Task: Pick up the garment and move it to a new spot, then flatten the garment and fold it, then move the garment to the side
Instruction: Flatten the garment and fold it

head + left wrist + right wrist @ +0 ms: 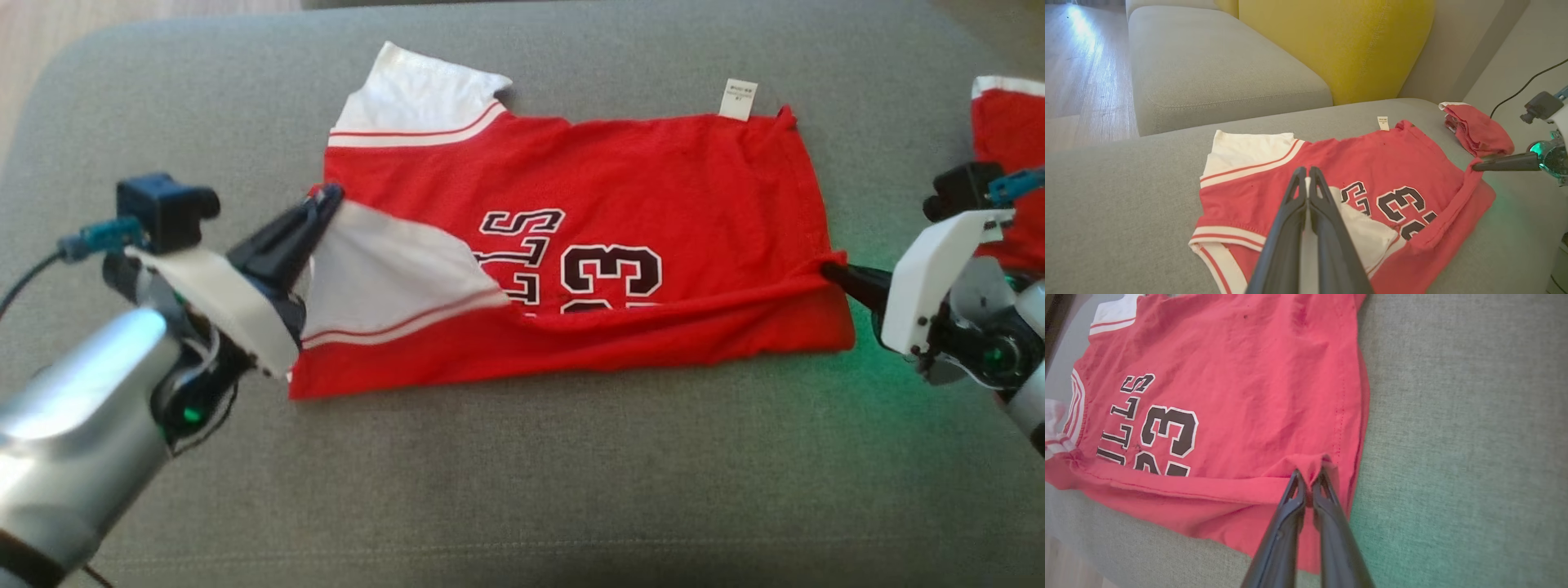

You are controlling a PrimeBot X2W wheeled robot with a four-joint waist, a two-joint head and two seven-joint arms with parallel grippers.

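Garment [653, 188], mid-fold on the grey sofa cushion [522, 490]. Your left gripper [329, 198] has its jaws closed on the white sleeve [384, 278]. Your right gripper [826, 269] has its jaws pinched on the red hem [804, 282]. Between your two grips the near long edge is raised, and the long axis runs left to right across the head view. The far edge lies beyond both grips, nearer the left one. Both forearms reach in low from the outer sides.

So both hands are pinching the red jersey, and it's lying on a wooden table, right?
Not a table: the head view shows the red jersey lying on a grey sofa cushion. The left hand and right hand are indeed both pinching it.
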